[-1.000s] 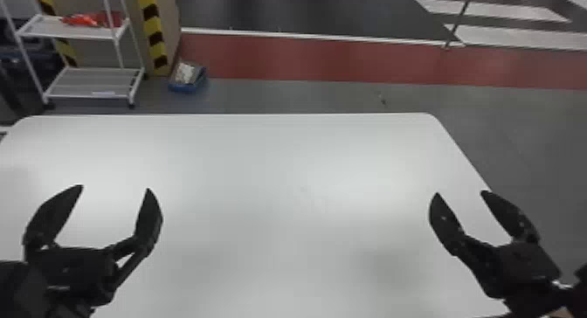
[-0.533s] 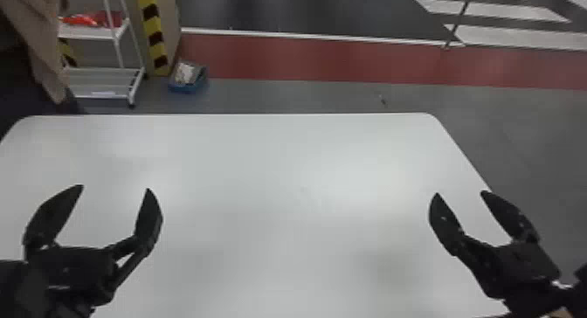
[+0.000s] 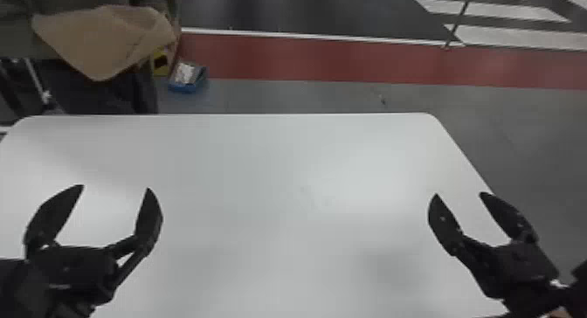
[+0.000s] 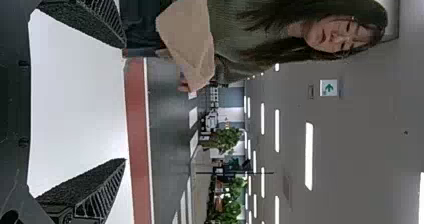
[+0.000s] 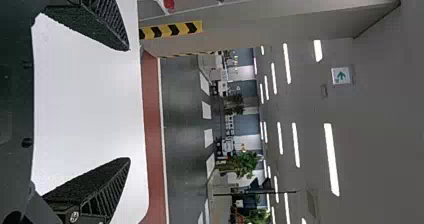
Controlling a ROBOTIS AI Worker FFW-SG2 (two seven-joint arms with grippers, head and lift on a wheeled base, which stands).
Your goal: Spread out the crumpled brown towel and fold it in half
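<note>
Brown is the new thing here: the brown towel [image 3: 102, 39], only a strip at the head view's left edge half a second ago, is now held up by a person [image 4: 232, 39] beyond the far left side of the bench [image 3: 262, 164]. In the left wrist view I make out a hand [image 4: 184, 87] at the cloth. The towel hangs loosely, one corner drooping, its folds hard to read. To me that means a delivery, so spreading has yet to begin; I'd wait until it lies on the bench and the hands are away. My left gripper [image 3: 116, 188] and right gripper [image 3: 459, 194] are both open and empty, parked above the bench's near left and near right, unmoved. A blue box [image 3: 188, 88] sits on the floor past the bench's far edge, harmless. The person is my real obstacle: reaching forward now could bring an arm too close.
</note>
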